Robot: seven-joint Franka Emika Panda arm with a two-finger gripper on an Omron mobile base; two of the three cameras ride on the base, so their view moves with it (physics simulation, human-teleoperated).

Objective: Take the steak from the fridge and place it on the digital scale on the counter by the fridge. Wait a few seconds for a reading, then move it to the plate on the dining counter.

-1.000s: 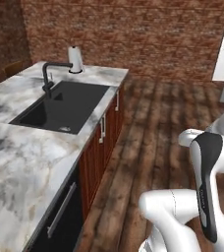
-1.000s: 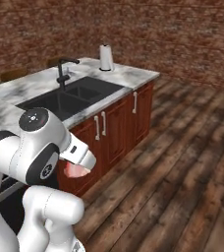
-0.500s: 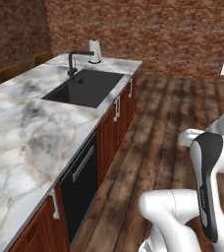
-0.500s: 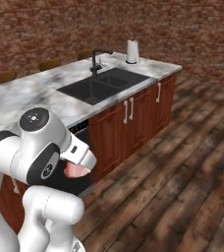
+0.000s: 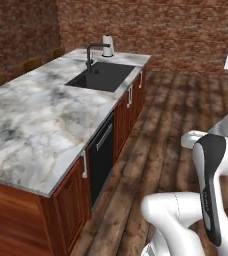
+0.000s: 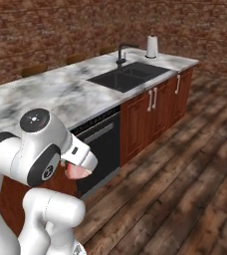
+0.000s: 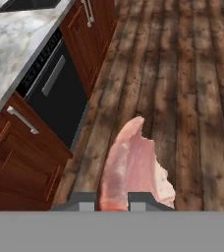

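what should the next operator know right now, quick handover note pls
Gripper: shut on the steak, held over the wood floor beside the dining counter.
Steak: also seen pink under the hand in the right base view.
Dining counter: to the arm's left, with black sink and faucet at the far end.
Done: steak is picked up and in transit.
Left: find the plate, none in sight, and set the steak on it.
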